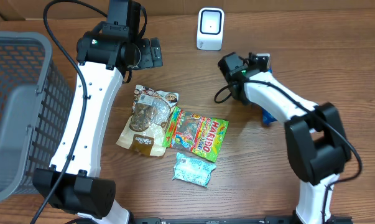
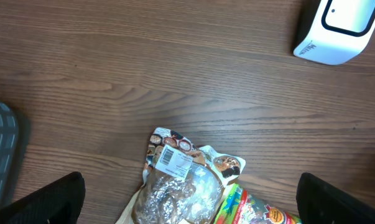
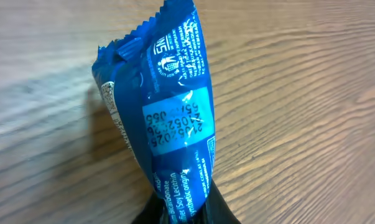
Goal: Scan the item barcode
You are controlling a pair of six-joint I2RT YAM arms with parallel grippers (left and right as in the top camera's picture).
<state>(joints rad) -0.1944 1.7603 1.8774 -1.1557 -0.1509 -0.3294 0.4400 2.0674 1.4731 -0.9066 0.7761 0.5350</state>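
Right wrist view: the right fingers (image 3: 218, 216) are pinched shut on the near end of a blue packet (image 3: 175, 118). The packet stands up away from the camera over the bare bench (image 3: 311, 93), its crimped far edge uppermost. A paler blue panel with printed digits faces the lens (the digits read upside down). A small white patch on the packet's left edge is turned too far aside to make out.

From overhead, that wrist sits just near and to the right of the white scanner (image 1: 210, 28), which stands at the far edge of the bench. The left fingers (image 2: 50, 199) are spread as wide as they go and hold nothing. They hang above the far end of a brown snack bag (image 1: 143, 118), well left of the scanner. A green candy bag (image 1: 196, 130) partly overlaps the snack bag's right side, and a pale teal packet (image 1: 194, 169) lies just nearer. A grey mesh basket (image 1: 19, 112) fills the left edge.
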